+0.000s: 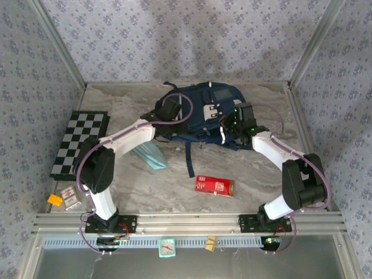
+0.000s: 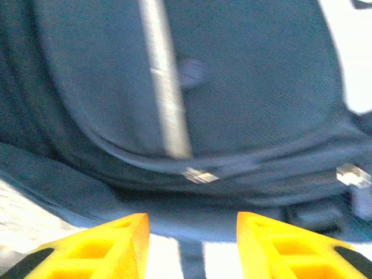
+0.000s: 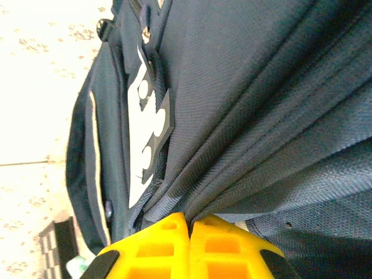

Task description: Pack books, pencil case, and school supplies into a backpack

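- The backpack [image 1: 203,110] lies at the back middle of your table [image 1: 168,200], front panel up. One dark strap [image 1: 190,160] trails toward the arms.
- Your right gripper [image 3: 189,221] is at the backpack's right side. Its yellow fingers are pressed together on a fold of the navy fabric, and creases run out from that pinch.
- Your left gripper [image 2: 192,220] is at the backpack's left side. Its fingers stand spread apart with nothing held between them. That view is blurred, but the white stripe [image 2: 168,104] runs up the fabric just ahead of the fingertips.
- The pencil case [image 1: 150,156] lies on the table just beside the backpack's near left corner, partly under your left forearm. You cannot tell whether it touches the backpack.
- The red box [image 1: 214,186] lies flat on the table, nearer the arms than the backpack and apart from it, between the two arms.
- The chessboard [image 1: 78,142] lies flat along the table's left edge.
- Some small cards [image 1: 72,197] and an orange piece [image 1: 55,199] sit at the near left corner.
- A small teal clock [image 1: 167,247] sits on the rail between the arm bases.
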Controlling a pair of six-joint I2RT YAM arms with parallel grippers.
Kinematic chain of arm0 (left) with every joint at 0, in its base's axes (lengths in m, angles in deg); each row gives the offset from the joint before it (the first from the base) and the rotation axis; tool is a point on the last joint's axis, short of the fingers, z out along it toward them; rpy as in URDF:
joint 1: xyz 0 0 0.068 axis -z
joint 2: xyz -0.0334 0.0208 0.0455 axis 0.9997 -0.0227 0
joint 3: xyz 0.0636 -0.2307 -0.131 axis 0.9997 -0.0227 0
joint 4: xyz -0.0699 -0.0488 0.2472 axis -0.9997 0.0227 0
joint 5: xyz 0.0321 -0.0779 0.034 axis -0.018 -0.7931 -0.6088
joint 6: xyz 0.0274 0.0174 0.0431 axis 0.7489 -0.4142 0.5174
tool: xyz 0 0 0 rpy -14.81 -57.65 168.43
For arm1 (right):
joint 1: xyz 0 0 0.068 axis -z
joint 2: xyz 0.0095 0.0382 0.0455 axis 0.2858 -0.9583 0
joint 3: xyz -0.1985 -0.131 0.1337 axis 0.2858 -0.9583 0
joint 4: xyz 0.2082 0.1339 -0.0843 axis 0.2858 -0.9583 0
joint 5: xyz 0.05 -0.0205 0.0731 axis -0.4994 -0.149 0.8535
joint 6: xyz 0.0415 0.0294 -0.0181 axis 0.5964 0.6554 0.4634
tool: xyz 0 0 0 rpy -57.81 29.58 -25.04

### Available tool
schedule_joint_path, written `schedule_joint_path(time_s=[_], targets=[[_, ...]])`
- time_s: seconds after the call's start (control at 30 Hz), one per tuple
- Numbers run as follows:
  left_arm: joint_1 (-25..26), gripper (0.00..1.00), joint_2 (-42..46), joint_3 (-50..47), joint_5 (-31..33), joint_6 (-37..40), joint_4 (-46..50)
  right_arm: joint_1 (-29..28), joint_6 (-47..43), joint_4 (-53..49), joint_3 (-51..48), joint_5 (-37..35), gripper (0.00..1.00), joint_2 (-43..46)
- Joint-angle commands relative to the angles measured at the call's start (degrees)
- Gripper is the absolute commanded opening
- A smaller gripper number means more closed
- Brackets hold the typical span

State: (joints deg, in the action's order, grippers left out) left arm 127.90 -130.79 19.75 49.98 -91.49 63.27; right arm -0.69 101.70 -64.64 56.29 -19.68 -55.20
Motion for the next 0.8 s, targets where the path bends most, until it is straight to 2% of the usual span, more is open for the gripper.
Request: schedule_joint_path(time_s=[0.0,0.1,0.23,0.3,0.43,0.5,0.7,0.77], targets=[[3.64,0.45,0.90,2.23,-0.21,-3.88,2.70,0.49,3.02,6.25,-0.25,0.69,0.00,3.42],[6.40,0.46,-0.53,4.57,0.72,-5.28,4.99,-0.06,3.08,5.21,-0.79,-0.50,0.00,5.13],[8.25,0.48,-2.05,6.09,-0.37,-6.22,3.45,-0.06,3.59,3.75,-0.87,-0.76,0.00,6.34],[9.04,0.49,-3.73,8.19,1.35,-5.08,4.08,0.07,4.45,4.55,-1.25,0.03,0.00,6.35],[9.09,0.49,-9.50,15.92,2.74,-1.74,9.50,0.71,4.85,4.58,-1.01,0.94,0.00,6.08],[9.38,0.49,-10.58,17.90,2.60,-0.13,8.84,0.91,4.65,4.63,-0.93,1.66,0.00,5.85],[9.60,0.48,-16.59,24.78,2.56,-2.53,14.51,1.54,5.87,4.88,-0.78,2.30,0.00,5.83],[9.71,0.47,-17.25,24.63,1.09,-2.75,12.92,1.76,6.38,5.45,-0.87,2.67,0.00,5.73]])
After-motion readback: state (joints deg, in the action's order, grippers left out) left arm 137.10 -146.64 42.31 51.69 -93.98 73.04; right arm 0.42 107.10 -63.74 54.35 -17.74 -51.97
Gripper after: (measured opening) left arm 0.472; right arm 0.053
